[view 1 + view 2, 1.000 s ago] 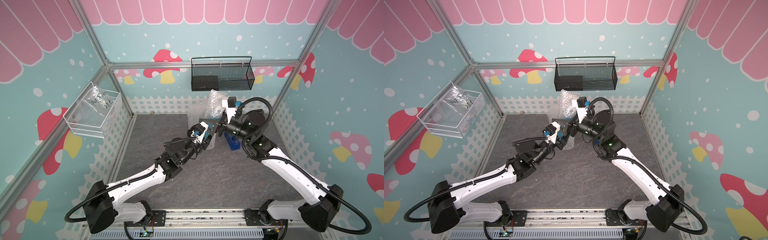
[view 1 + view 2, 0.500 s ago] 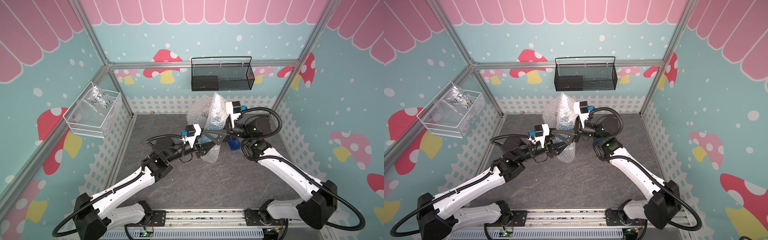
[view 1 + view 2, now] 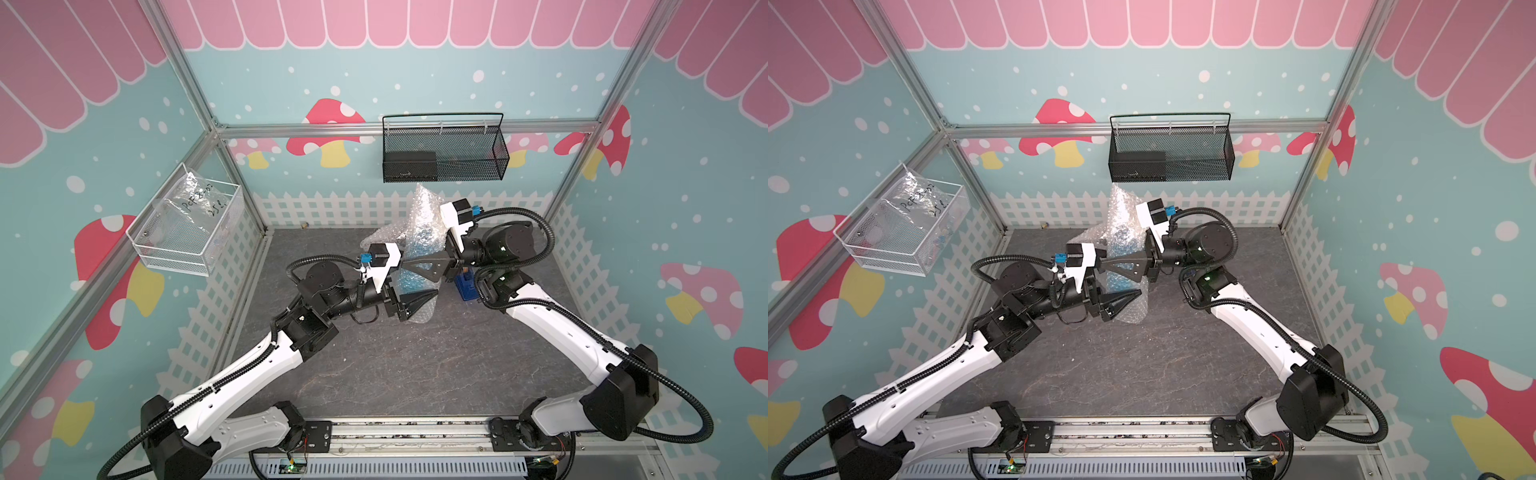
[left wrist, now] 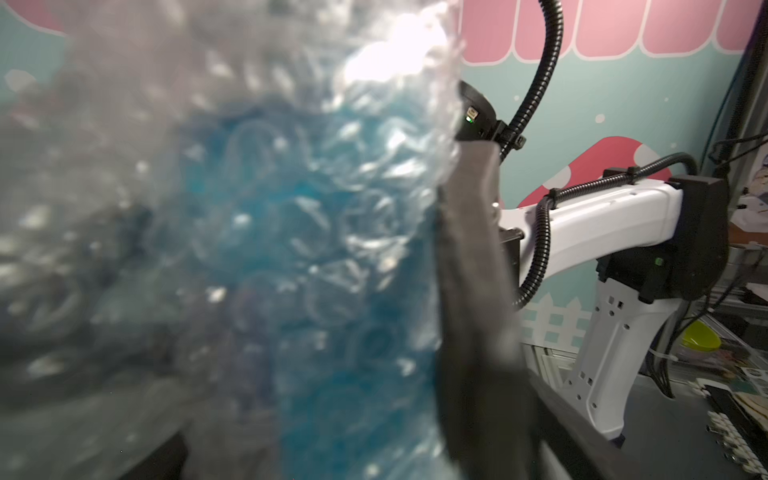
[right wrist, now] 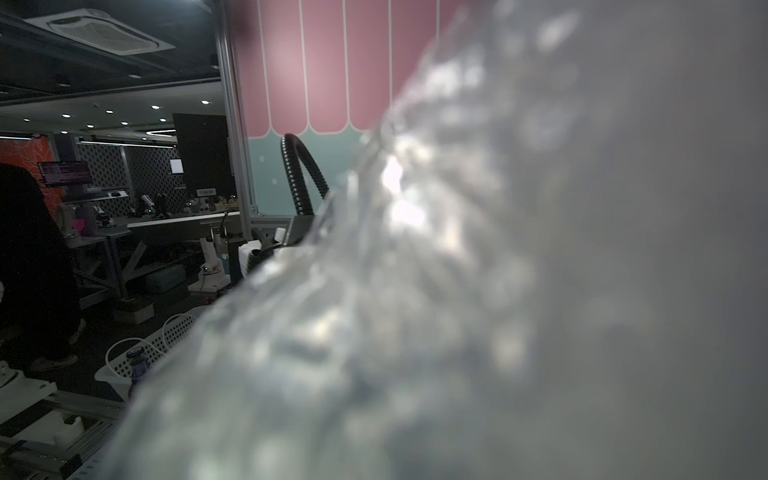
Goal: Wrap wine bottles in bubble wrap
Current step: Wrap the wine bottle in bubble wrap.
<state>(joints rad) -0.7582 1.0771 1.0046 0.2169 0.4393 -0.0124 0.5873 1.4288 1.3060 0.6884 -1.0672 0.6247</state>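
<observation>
Bottle (image 3: 419, 247) is seen as a blue core inside the bubble wrap (image 3: 424, 208). The bundle is stood upright at centre-far of the table (image 3: 415, 374), just left of the tape dispenser (image 3: 465, 286). Whether its foot is rested on the table cannot be told.

Right gripper (image 3: 409, 266) is closed across the blue mid-section. One finger is shown; the other is hidden behind the wrap.

Left gripper (image 3: 422, 286) is spread wide at the bundle's lower near-left side. Contact cannot be confirmed.

Bottle is judged light, rigid and possibly breakable. Wrap is judged soft, springy and slick, and is expected to unroll if let go. Hold is best taken on the padded body, over the loose edge, not on the empty top flap.
</observation>
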